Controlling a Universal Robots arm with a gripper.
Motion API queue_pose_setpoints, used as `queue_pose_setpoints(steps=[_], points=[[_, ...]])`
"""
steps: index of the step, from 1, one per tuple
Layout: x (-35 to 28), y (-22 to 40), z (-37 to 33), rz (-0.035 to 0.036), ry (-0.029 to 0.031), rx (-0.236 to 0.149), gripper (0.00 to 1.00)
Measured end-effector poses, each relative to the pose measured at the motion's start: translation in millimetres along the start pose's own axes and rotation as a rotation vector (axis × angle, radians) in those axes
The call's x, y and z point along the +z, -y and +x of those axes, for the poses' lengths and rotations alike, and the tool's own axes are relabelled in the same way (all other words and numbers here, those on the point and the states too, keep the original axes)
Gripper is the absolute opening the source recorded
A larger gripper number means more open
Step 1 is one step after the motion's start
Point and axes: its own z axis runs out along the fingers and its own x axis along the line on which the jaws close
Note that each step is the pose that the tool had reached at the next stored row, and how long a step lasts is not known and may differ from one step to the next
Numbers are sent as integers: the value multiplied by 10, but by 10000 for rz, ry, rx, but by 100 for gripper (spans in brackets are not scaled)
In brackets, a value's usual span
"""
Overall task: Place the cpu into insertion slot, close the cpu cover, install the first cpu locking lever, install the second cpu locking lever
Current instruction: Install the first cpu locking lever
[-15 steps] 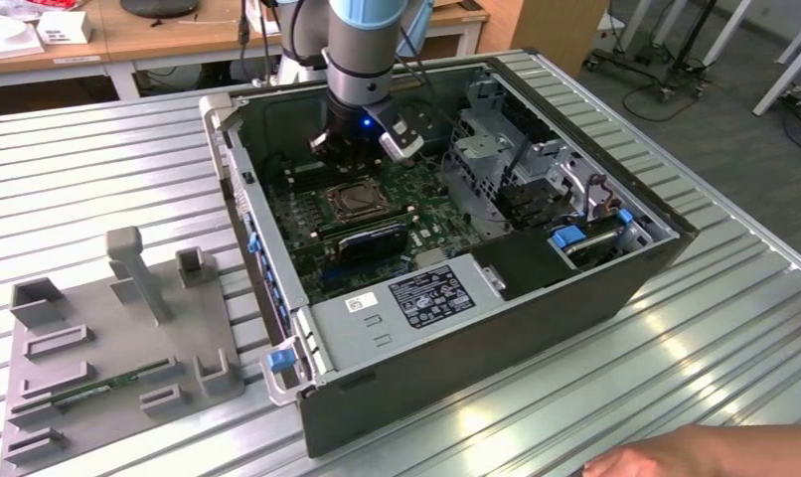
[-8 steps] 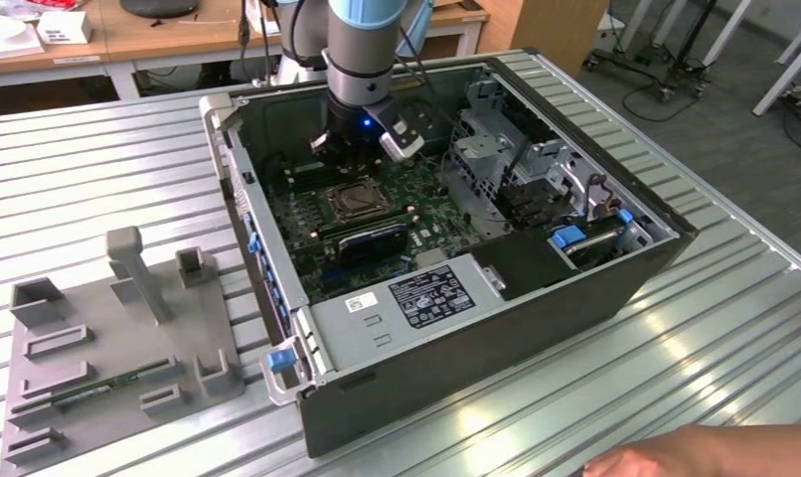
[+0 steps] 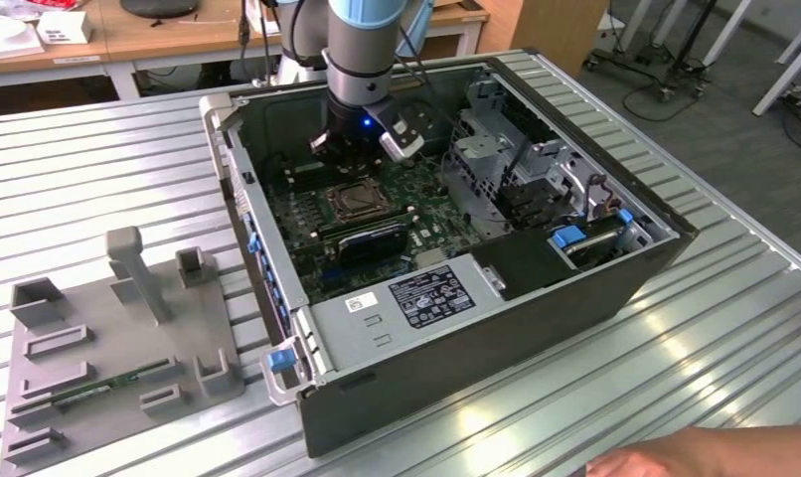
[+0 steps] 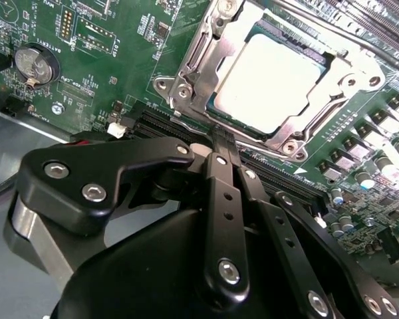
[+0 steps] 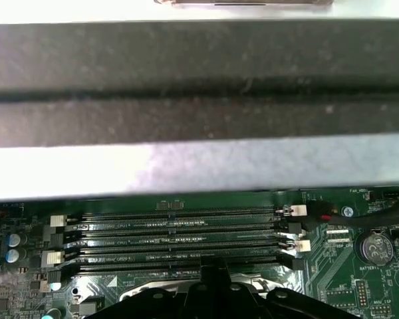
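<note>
Green circuit board (image 5: 332, 292) with four long black memory slots (image 5: 179, 236) running side by side, white latches (image 5: 298, 211) at their ends. Coin cell (image 5: 376, 247) sits past one end of the slots, a red-and-black cable (image 5: 359, 216) near it; blue capacitors (image 5: 12, 247) past the other end. Gripper (image 5: 216, 269) is black, jaws drawn to one narrow tip at the slot nearest the insertion slot (image 5: 146, 291), whose silvery rim peeks out beside it. Beyond the slots: pale grey metal strip (image 5: 199, 166), then dark ribbed panel (image 5: 199, 73).
</note>
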Motion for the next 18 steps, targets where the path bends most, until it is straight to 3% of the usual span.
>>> queue_pose_setpoints(steps=[18], points=[[-300, -57, -10, 1, 0, 0, 11]])
